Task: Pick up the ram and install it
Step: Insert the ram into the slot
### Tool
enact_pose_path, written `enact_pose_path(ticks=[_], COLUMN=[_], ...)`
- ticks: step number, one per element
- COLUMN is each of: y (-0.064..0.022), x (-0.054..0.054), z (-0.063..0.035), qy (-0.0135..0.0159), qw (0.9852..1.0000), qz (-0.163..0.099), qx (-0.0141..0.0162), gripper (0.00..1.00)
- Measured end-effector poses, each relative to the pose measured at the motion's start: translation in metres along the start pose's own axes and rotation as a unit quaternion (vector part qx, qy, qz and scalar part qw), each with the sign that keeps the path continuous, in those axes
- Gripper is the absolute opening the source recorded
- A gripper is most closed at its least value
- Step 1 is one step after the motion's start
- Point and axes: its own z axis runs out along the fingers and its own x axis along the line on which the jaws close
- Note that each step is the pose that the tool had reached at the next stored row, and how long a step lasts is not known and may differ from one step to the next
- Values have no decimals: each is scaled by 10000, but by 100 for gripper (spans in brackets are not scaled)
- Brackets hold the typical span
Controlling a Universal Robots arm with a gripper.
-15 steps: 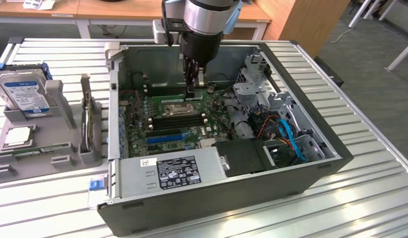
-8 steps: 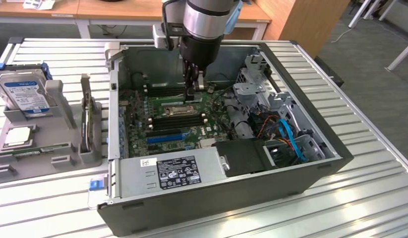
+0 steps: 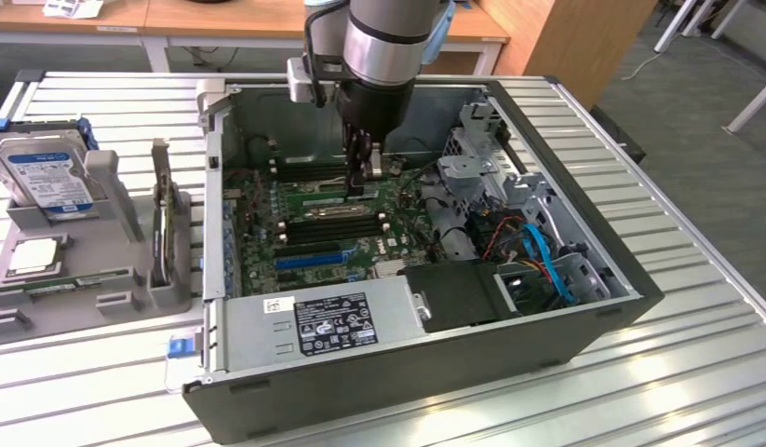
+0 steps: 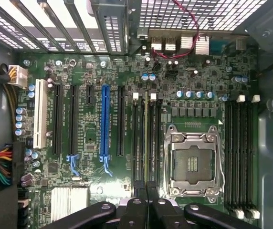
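Observation:
The ram (image 4: 146,143) appears edge-on in the wrist view as a thin green strip running along the black memory slots (image 4: 135,143) beside the empty processor socket (image 4: 192,164). My gripper (image 4: 146,191) is shut on its near end, with the dark fingers (image 4: 137,202) pressed together around it. In the exterior view the gripper (image 3: 364,177) reaches straight down into the open computer case (image 3: 582,326), low over the green motherboard (image 3: 396,219). Whether the ram sits in a slot or hovers just over it cannot be told.
More black memory slots (image 4: 239,152) lie on the socket's other side, and a blue expansion slot (image 4: 104,119) and a white one (image 4: 40,114) lie further off. In the case are the power supply (image 3: 333,321) and cables (image 3: 544,256). A grey holder (image 3: 110,186) at the exterior view's left carries a hard drive (image 3: 45,172) and a silver chip (image 3: 35,256).

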Motion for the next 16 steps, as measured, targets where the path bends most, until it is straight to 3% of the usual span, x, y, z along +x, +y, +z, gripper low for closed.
enact_pose_path(ticks=[16], y=[-10], x=[28], z=[214], qy=[1], qw=[10000], qz=[-34], qx=[-1], gripper=[11])
